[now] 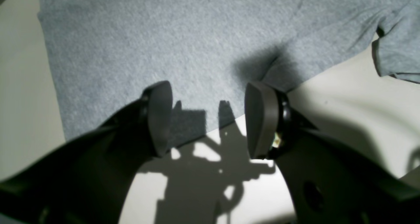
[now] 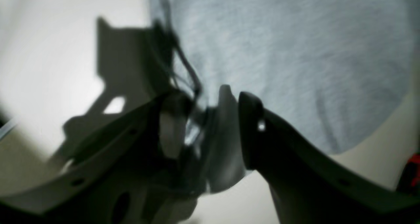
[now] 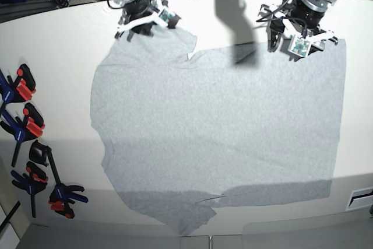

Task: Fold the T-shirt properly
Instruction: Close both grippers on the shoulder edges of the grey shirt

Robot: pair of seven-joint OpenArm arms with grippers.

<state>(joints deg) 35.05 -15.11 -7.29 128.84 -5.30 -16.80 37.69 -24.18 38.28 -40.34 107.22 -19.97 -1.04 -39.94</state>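
Note:
The light grey T-shirt (image 3: 215,126) lies spread flat on the white table (image 3: 58,45), plain side up, with one sleeve at the back left and one at the front. My left gripper (image 3: 297,42) hovers at the shirt's back right edge. In the left wrist view it (image 1: 208,86) is open, with nothing between its dark fingers (image 1: 159,119), and the shirt's (image 1: 164,36) edge runs just beneath. My right gripper (image 3: 144,24) is at the back-left sleeve. The blurred right wrist view shows its jaws (image 2: 211,99) apart with a fold of shirt (image 2: 295,53) cloth between them.
Several spring clamps (image 3: 26,126), black and blue with red tips, lie along the table's left edge. Cables and equipment crowd the back edge behind both arms. A small white fitting (image 3: 361,197) sits at the table's right edge.

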